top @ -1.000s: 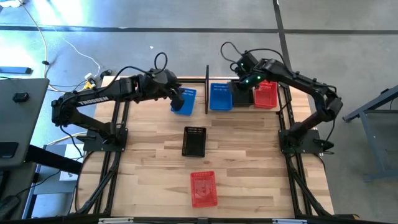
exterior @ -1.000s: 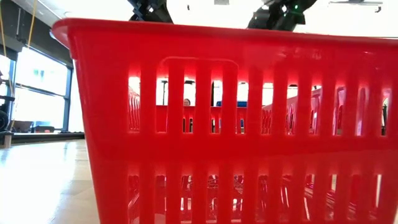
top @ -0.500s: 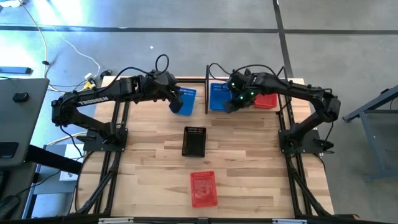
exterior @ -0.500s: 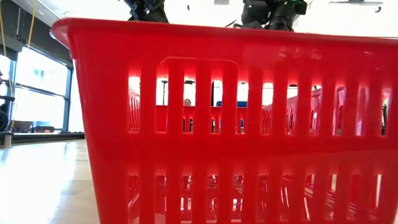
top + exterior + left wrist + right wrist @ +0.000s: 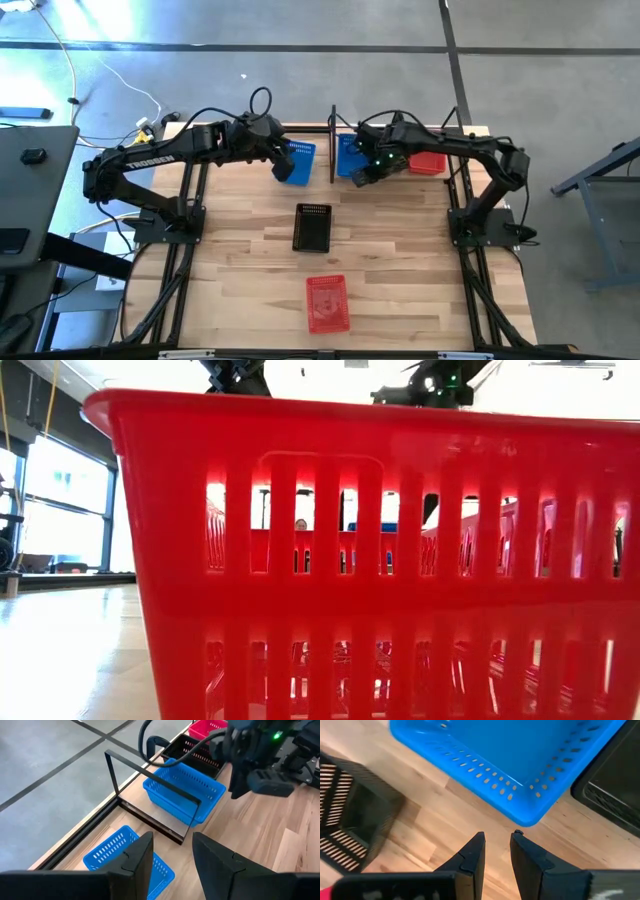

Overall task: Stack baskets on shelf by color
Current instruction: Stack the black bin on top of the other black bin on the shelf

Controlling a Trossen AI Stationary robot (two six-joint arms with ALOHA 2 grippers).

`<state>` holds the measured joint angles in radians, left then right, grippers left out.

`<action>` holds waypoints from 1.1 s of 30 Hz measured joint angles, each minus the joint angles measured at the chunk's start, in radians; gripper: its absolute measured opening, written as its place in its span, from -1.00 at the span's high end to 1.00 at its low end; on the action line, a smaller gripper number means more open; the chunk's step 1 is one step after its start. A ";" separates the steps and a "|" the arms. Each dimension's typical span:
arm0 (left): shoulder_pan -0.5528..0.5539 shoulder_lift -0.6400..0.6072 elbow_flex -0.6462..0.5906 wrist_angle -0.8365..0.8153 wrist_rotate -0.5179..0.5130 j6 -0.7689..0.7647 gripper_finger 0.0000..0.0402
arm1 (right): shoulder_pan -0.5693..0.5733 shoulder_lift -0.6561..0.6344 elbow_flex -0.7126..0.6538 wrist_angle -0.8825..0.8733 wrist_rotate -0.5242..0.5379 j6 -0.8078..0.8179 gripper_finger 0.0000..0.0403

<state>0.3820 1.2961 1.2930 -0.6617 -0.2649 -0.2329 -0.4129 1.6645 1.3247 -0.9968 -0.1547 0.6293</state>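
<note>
- We are judging the sorting as partly done: on the low black thin-tube metal shelf [image 5: 333, 140] at the tabletop's far edge are sitting a blue perforated plastic basket [image 5: 351, 155], a black perforated basket [image 5: 192, 754] beside it, and a red perforated basket [image 5: 430, 158] nearest the right corner.
- Three are waiting off the shelf: a second blue slotted basket [image 5: 297, 160] just left of the shelf's end post, a black slotted basket [image 5: 312, 227] at mid-table, and a red slotted basket [image 5: 327, 301] by the near edge.
- The left gripper [image 5: 283, 163] is hovering over the loose blue basket with jaws spread and grasping nothing.
- The right gripper [image 5: 364, 172] is hanging by the shelved blue basket's near rim, fingers narrowly parted and empty.
- The left wrist view is showing us the shelf's black basket, which the right arm is hiding from above.
- The low view is giving us mostly the near red basket's wall.
- The right wrist view is showing the gap under its fingers [image 5: 470, 860] is bare wood.
</note>
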 joint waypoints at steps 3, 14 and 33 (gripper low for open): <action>0.000 0.000 0.000 0.000 0.000 0.000 0.36 | -0.009 0.020 0.000 0.005 0.013 0.000 0.61; 0.000 0.000 0.000 0.000 -0.008 0.000 0.36 | -0.059 0.051 0.007 0.076 0.026 -0.022 0.61; -0.023 0.000 -0.003 -0.263 0.075 -0.368 0.36 | 0.048 -0.081 0.011 -0.047 0.061 0.094 0.61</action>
<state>0.3593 1.2961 1.2903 -0.9245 -0.1898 -0.6008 -0.3647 1.5839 1.3357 -1.0436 -0.0940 0.7236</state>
